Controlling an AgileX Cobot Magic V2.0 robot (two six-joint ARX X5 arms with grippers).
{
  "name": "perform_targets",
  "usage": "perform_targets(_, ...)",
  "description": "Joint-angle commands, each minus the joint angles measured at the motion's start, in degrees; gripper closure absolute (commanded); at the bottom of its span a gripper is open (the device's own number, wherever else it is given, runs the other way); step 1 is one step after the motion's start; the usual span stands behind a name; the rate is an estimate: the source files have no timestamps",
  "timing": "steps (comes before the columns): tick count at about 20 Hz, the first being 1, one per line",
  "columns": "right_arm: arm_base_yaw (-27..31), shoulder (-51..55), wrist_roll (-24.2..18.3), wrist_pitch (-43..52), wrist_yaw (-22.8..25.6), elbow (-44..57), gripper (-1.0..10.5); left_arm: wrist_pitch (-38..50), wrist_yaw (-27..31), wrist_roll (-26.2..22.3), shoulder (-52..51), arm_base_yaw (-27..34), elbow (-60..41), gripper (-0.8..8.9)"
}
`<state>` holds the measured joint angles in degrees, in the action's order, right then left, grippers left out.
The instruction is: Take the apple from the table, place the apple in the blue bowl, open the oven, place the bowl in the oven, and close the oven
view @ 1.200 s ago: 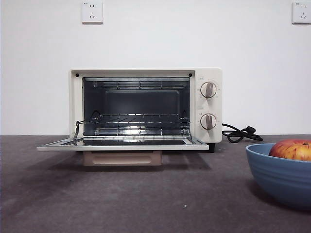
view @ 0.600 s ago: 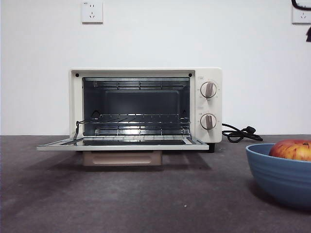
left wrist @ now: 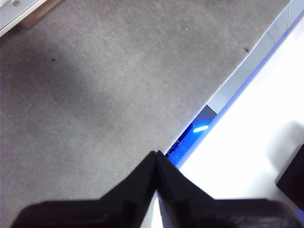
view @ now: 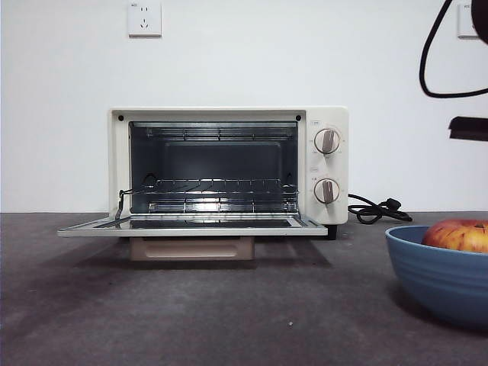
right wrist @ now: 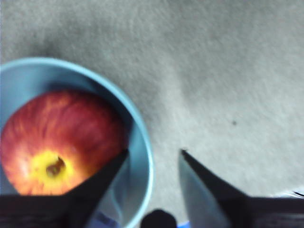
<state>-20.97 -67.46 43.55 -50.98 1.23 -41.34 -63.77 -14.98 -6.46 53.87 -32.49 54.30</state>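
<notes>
Black-jawed and spread apart, the right gripper [right wrist: 153,156] hung above the rim of the round, ridged, matte blue bowl [right wrist: 141,156] in the right wrist view, one jaw over the bowl's inside and one over the dark grey mottled table [right wrist: 228,71]; the red, yellow-patched apple [right wrist: 57,142] lay inside the bowl.

Left wrist view: the left gripper [left wrist: 156,156] was pressed closed on nothing, above the table's edge.

Front view: the cream-white toaster oven [view: 229,164] stood with its door down flat, well apart from the bowl [view: 438,278] holding the apple [view: 457,235]. A dark arm part [view: 467,127] showed at the upper side edge.
</notes>
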Motion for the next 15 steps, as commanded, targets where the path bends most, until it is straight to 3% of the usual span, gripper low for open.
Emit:
perform_targets(1, 0.04, -0.7, -0.48, 0.17, 0.26, 0.48, 9.6, 0.17, -0.17, -0.85, -0.11, -0.22, -0.55, 8.19)
perform_targets(8, -0.07, -0.52, 1.36, 0.22, -0.11, -1.49, 9.6, 0.35, -0.17, -1.09, -0.11, -0.22, -0.55, 8.19)
perform_targets(15, -0.09, -3.78, 0.74, -3.15, -2.05, -18.36, 9.6, 0.59, -0.2, -1.07, -0.09, -0.22, -0.55, 8.19)
